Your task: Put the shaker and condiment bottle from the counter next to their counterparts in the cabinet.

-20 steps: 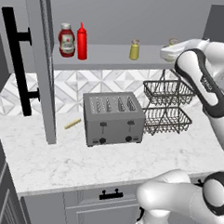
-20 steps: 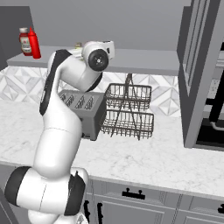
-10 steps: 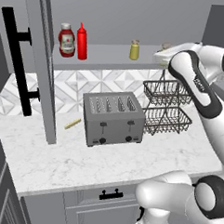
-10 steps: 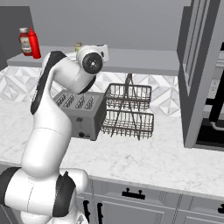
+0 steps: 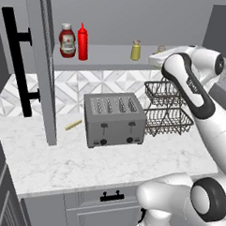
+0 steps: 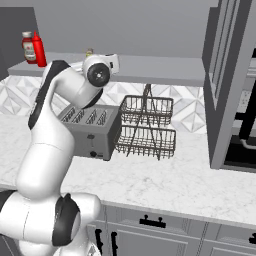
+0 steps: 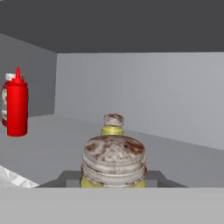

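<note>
In the hand view my gripper [image 7: 113, 178] is shut on the shaker [image 7: 113, 161], whose speckled pale cap stands close in front of the camera. Right behind it on the cabinet shelf [image 7: 57, 144] stands a second yellow shaker [image 7: 113, 125]. The red condiment bottle [image 7: 17, 107] stands upright on the shelf at far left, touching or just in front of a ketchup bottle [image 7: 5, 105]. From the left base view my gripper [image 5: 159, 54] hovers over the shelf [image 5: 108, 60], right of the yellow shaker [image 5: 135, 50]; the red bottle [image 5: 82, 42] and ketchup bottle [image 5: 67, 39] stand at the shelf's left end.
A grey toaster [image 5: 113, 119] and a two-tier wire basket [image 5: 167, 108] stand on the marble counter [image 5: 60, 164] below the shelf. The open cabinet door [image 5: 42, 59] with a black bar handle hangs at left. A small tan stick [image 5: 73, 125] lies on the counter.
My arm has carried the shaker a little to the left along the shelf, closer to the yellow shaker. The bottles have not moved.
</note>
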Robot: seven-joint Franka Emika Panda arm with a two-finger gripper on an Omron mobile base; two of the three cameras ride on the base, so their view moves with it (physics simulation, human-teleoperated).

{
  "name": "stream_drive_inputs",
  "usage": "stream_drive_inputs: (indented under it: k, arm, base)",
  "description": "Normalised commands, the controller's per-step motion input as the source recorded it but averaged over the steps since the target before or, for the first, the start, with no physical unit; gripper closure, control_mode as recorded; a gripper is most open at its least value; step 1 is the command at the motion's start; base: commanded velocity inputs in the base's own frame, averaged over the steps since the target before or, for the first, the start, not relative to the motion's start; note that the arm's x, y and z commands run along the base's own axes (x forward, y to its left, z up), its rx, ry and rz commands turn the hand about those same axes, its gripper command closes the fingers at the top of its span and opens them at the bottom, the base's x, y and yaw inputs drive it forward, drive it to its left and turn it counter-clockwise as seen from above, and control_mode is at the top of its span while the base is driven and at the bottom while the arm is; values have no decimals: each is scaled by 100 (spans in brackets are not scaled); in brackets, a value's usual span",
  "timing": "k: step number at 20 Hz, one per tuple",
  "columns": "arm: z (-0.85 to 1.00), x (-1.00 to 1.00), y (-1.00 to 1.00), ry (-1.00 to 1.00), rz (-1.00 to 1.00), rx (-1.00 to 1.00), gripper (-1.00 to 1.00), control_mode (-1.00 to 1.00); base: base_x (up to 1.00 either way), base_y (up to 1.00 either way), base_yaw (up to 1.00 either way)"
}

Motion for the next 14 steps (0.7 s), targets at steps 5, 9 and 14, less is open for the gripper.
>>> stream_drive_inputs:
  k: [5, 9, 14]
  arm:
    - [0, 23, 0, 2, 0, 0, 100, -100]
    - [0, 29, 0, 0, 0, 1, 100, -100]
    - [-3, 26, 0, 0, 0, 2, 100, -100]
  base:
    - [0, 0, 0]
    - [0, 0, 0]
    - [0, 0, 0]
